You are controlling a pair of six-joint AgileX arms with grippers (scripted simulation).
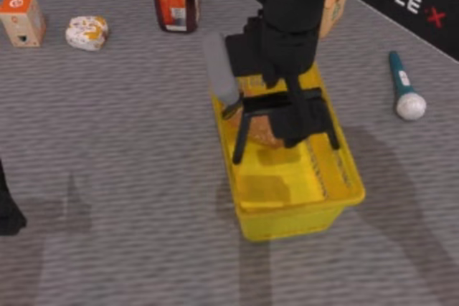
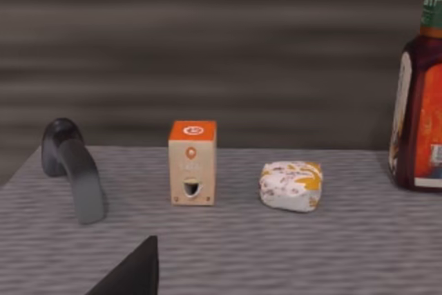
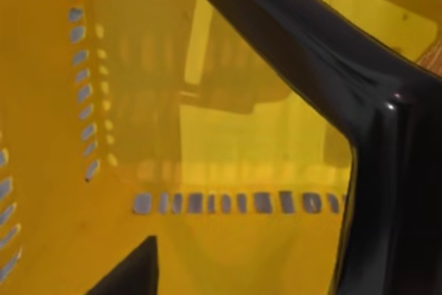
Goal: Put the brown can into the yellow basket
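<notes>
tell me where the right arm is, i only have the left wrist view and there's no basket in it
observer: The right arm reaches over the yellow basket near the top view's middle, with the right gripper low between its black handles.
operator: is the can in there
observer: Something brown, likely the brown can, shows inside the basket under the gripper. I cannot tell whether it is gripped.
operator: anything right of the basket
observer: A teal microphone lies on the table there.
</notes>
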